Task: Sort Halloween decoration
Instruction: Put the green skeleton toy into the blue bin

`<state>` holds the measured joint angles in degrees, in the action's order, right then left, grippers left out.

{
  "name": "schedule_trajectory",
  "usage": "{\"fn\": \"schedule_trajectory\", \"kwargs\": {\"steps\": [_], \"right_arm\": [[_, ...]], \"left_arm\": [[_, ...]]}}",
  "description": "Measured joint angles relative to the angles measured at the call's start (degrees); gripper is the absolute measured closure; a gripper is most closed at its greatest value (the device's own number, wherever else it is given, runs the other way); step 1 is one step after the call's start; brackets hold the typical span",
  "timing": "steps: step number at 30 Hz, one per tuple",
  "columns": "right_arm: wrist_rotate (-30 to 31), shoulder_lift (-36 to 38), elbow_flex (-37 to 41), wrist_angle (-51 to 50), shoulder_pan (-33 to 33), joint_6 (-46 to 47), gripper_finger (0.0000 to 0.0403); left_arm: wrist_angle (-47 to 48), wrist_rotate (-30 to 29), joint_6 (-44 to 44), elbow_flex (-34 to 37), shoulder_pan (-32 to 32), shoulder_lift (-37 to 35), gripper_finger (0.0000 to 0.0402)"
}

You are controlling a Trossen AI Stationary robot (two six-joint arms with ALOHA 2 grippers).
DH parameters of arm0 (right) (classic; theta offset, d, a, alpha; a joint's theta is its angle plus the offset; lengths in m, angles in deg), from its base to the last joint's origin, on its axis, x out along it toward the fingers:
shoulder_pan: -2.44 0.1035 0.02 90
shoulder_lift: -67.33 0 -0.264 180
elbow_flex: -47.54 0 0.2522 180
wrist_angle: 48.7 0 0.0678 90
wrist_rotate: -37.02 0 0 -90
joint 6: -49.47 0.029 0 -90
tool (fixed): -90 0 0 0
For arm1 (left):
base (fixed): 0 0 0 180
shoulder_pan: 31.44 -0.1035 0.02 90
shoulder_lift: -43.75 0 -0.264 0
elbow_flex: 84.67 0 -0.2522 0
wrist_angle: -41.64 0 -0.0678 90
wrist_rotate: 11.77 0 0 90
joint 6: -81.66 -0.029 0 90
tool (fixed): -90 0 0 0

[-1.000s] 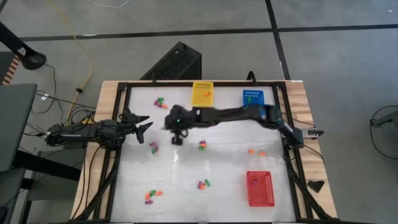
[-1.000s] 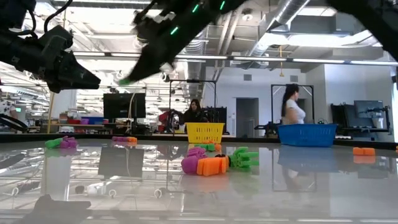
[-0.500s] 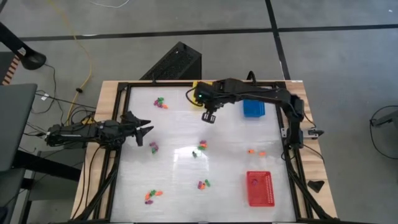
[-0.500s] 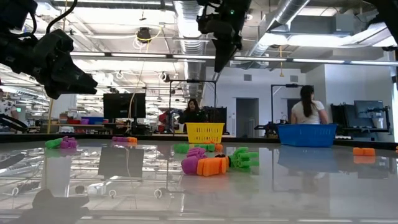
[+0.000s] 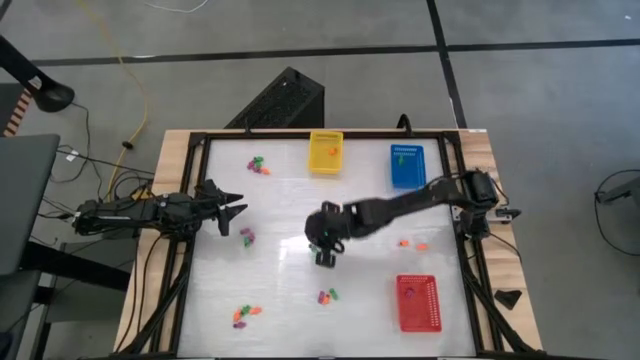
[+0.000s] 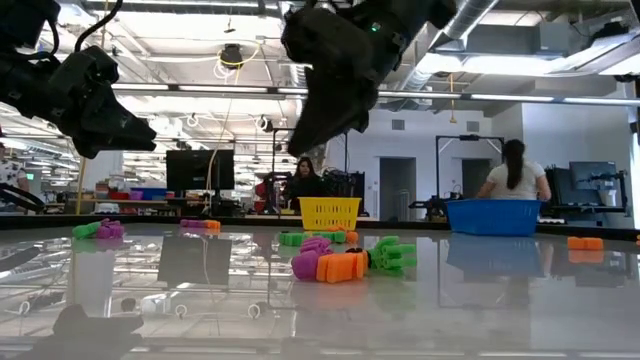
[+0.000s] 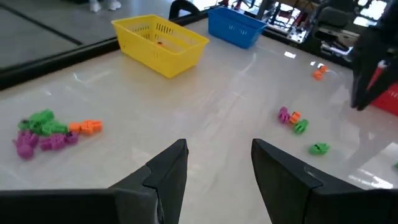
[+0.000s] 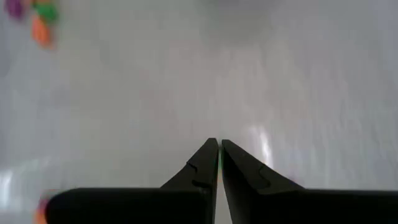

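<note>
Counter (image 5: 280, 290) furnishings and room background.
Glossy white counter in a black frame with wooden edges; yellow basket (image 5: 326, 152) and blue basket (image 5: 407, 165) side by side along the far edge, red basket (image 5: 417, 302) near the front right corner. Black perforated box (image 5: 280, 100) on the grey floor behind the counter. Low view: monitor (image 6: 194, 171) and two people, one seated (image 6: 303, 183), one standing (image 6: 514, 178), well beyond the counter.

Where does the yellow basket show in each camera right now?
High view: yellow basket, table's far edge, left of the blue basket.
Low view: centre background.
Left wrist view: upper left.
Right wrist view: not in it.
Shared landmark: the blue basket beside it.
</note>
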<state>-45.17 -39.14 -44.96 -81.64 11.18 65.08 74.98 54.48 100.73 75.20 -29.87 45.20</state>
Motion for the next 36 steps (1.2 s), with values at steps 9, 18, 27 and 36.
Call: {"fn": "schedule_trajectory", "kwargs": {"steps": [9, 18, 27, 36], "right_arm": [[18.1, -1.5, 5.7, 9.7, 6.2, 5.6, 0.0349], [19.1, -8.6, 5.9, 18.6, 7.6, 7.0, 0.0281], [27.5, -10.2, 6.0, 18.3, 8.8, 9.9, 0.0221], [32.3, -14.2, 6.0, 21.8, 9.9, 14.1, 0.023]], "left_arm": [[-6.0, 2.8, -10.0, 0.3, 0.0, 0.0, 0.0233], [-11.5, 2.1, -13.9, 0.3, 0.0, 0.0, 0.0233], [-9.5, 2.3, -12.4, 0.2, 0.0, 1.6, 0.0233], [-6.3, 2.2, -8.8, 0.2, 0.0, 2.1, 0.0233]]}}
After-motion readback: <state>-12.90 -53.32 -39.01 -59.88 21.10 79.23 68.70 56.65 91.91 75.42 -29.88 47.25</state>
